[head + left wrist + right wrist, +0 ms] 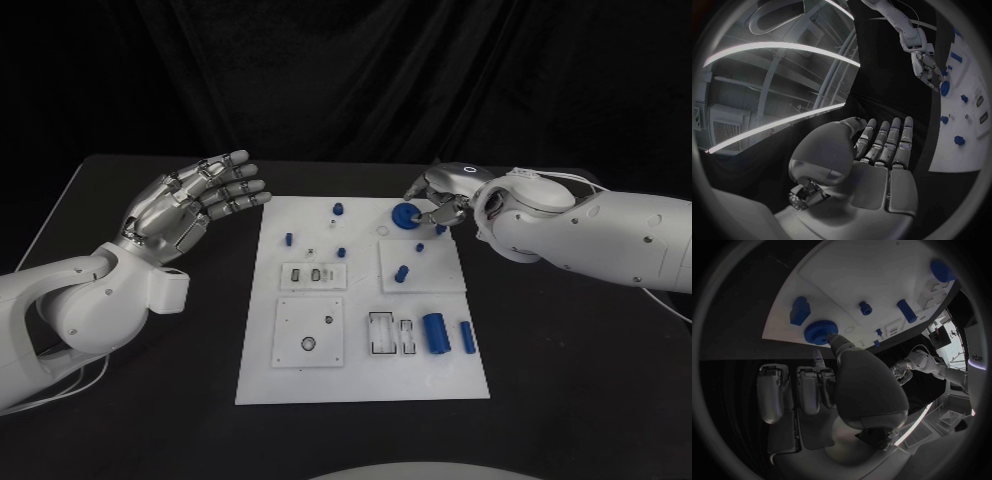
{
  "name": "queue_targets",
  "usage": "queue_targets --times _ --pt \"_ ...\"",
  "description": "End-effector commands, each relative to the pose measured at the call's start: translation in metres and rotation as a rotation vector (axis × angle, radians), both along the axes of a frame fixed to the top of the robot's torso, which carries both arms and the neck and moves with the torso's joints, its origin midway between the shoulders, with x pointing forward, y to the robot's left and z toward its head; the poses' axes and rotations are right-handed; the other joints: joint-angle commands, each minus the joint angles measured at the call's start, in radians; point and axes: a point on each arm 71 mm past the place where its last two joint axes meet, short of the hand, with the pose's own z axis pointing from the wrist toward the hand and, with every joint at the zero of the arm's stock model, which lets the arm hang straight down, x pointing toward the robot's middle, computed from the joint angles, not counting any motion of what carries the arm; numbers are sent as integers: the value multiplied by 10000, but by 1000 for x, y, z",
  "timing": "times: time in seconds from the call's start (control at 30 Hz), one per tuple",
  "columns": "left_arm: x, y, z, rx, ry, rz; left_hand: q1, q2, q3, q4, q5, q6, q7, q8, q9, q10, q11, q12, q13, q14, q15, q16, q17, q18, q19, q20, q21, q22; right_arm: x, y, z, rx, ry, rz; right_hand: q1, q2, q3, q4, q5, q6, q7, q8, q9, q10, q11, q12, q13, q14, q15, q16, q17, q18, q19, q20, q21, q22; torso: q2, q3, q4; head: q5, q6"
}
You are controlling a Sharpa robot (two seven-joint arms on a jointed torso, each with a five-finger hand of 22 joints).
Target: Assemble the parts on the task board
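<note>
Blue, round and ridged, the knob point(408, 215) sits at the white board's point(361, 385) far edge, touched by the right hand point(440, 203); the left hand point(195, 203) hovers spread, holding nothing.

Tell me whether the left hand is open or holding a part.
Open. The left hand is raised beside the task board with fingers spread, and its wrist view shows a bare palm.

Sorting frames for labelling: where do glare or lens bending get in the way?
Head view: even light, task board crisp, no glare. Left wrist view: bright ceiling streaks, board edge bent by fisheye. Right wrist view: right hand dark and close, blue gear still clear.
</note>
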Motion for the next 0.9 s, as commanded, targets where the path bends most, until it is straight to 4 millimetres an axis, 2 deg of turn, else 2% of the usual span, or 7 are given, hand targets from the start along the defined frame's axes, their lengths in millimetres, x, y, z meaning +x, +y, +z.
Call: queue_targets --times 0.03,0.23,0.6,0.63,0.77,0.83,0.9 --pt "-2 2 9 -965 -1077 178 -82 -4 68 -13 40 75 5 45 15 39 43 58 15 -88 11 66 -14 -80 -66 -19 2 -9 1 0 -3 -57 -11 -147 -116 -51 -33 -34 -486 -103 9 -5 -40 1058 -26 27 2632 1031 -16 25 2631 -191 581 -16 -19 2056 -3 -2 4 2 -13" --pt "-1 2 9 -958 -1066 171 -85 -3 77 -12 40 62 7 40 13 40 45 58 15 -93 12 67 -15 -81 -68 -19 2 -10 3 2 -6 -142 41 -135 -192 -31 -113 -25 -959 -60 25 43 -55 1058 -14 27 2632 1031 -8 25 2631 -192 586 -11 -22 2065 2 -1 0 11 -15" --pt "0 2 9 -952 -1048 144 -92 -3 98 -9 37 50 14 35 11 38 49 58 14 -105 14 68 -17 -82 -74 -20 1 -11 5 7 -14 -302 309 -50 -188 69 -154 -66 -872 849 37 530 259 1058 17 27 2632 1031 17 25 2631 -191 588 11 -33 2075 3 4 1 -21 -27" --pt "0 2 9 -951 -1046 142 -92 -3 98 -9 37 50 14 35 11 38 49 58 14 -105 14 68 -17 -82 -74 -20 1 -11 5 7 -15 -312 329 -52 -155 83 -136 -92 -742 956 34 598 303 1058 24 27 2632 1031 19 25 2631 -191 588 12 -35 2075 1 4 0 -18 -27" --pt "0 2 8 -941 -1033 140 -92 -3 98 -9 37 50 14 35 11 38 49 58 14 -105 14 68 -17 -82 -74 -20 1 -11 5 6 -17 -358 409 -79 95 133 114 -347 709 1271 4 899 567 1058 29 27 2632 1031 22 25 2631 -186 579 6 -49 2073 0 -1 2 -7 -32" --pt "0 3 8 -931 -1023 144 -97 -2 114 -7 35 38 19 30 8 35 52 57 13 -115 15 70 -19 -84 -78 -20 0 -11 5 6 -18 -382 452 -98 290 123 363 -585 1802 1539 -16 1200 797 1058 67 27 2632 1031 46 25 2631 -181 562 21 -69 2061 0 -2 -2 3 -33" --pt "0 3 8 -922 -1014 148 -97 -2 114 -7 35 38 19 30 8 35 52 57 13 -115 15 70 -19 -84 -78 -20 0 -11 5 5 -19 -395 478 -111 326 109 506 -701 2157 1511 -15 1317 934 1058 70 27 2632 1028 51 19 2623 -176 552 35 -80 2055 -2 -1 -2 13 -31"
